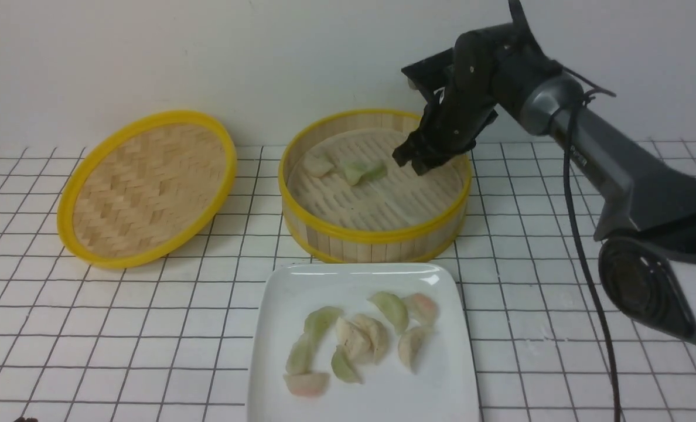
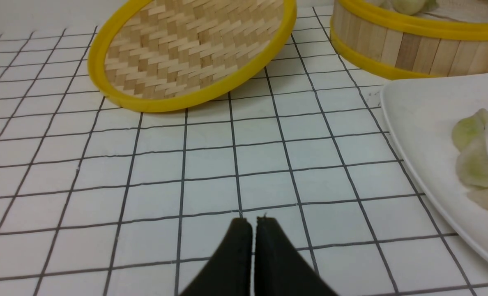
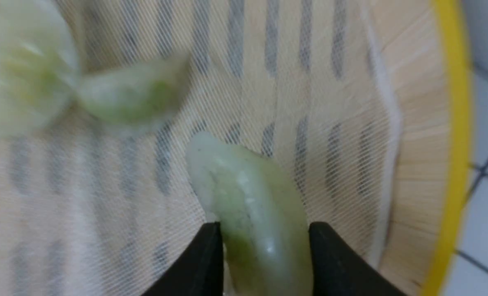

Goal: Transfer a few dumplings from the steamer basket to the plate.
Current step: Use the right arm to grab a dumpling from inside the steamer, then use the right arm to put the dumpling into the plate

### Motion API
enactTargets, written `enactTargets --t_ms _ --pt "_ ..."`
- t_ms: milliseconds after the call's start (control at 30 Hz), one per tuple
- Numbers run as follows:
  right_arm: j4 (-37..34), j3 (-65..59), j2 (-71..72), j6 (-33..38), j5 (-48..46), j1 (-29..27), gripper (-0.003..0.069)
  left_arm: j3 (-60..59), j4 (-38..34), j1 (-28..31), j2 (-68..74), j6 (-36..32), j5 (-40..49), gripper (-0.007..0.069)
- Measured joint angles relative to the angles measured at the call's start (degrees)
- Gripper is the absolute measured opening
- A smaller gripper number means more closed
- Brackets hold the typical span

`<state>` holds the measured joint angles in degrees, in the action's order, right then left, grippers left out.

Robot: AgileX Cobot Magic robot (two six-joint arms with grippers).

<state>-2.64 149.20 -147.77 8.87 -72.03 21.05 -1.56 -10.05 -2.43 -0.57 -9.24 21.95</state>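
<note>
1. The steamer basket sits right under the right gripper.
2. The plate lies nearer the robot than that gripper. Many dumplings rest on it.
3. The left gripper is pressed together, with the plate off to its side.
4. The right gripper pinches one green dumpling between its fingers.

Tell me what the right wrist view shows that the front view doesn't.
Right wrist only: a green dumpling clamped between the fingers of the right gripper. Front only: the plate with plated dumplings, the lid, and the gripper's body hiding its catch. Both: the steamer basket and loose dumplings on its liner.
</note>
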Motion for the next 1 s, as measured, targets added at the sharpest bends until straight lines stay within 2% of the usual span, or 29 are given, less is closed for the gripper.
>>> enactTargets --t_ms 100,167,367,400,433,500,600,767,900,1000 --pt "-0.5 -1.9 6.0 -0.8 0.1 0.0 0.0242 0.0 0.0 0.0 0.0 0.0 0.0 -0.0006" --pt "-1.6 -8.2 13.3 -1.4 0.3 0.0 0.0242 0.0 0.0 0.0 0.0 0.0 0.0 -0.0006" --pt "-9.4 -31.5 31.0 -0.6 0.4 0.7 0.0242 0.0 0.0 0.0 0.0 0.0 0.0 -0.0006" --pt "-12.7 -39.2 35.4 -0.3 0.3 1.7 0.0242 0.0 0.0 0.0 0.0 0.0 0.0 -0.0006" --pt "-12.7 -39.2 35.9 -0.3 0.3 1.9 0.0242 0.0 0.0 0.0 0.0 0.0 0.0 -0.0006" --pt "-16.1 -49.6 40.9 -0.2 0.3 4.3 0.0242 0.0 0.0 0.0 0.0 0.0 0.0 -0.0006" --pt "-17.5 -61.4 43.4 -0.1 0.4 9.1 0.0242 0.0 0.0 0.0 0.0 0.0 0.0 -0.0006" --pt "-17.2 -69.3 41.7 0.8 3.7 14.7 0.0242 0.0 0.0 0.0 0.0 0.0 0.0 -0.0006" --pt "-17.0 -70.2 38.9 0.9 8.5 16.1 0.0244 0.0 0.0 0.0 0.0 0.0 0.0 -0.0006" --pt "-16.9 -70.2 35.9 0.9 9.8 16.2 0.0294 0.0 0.0 0.0 0.0 0.0 0.0 -0.0006"
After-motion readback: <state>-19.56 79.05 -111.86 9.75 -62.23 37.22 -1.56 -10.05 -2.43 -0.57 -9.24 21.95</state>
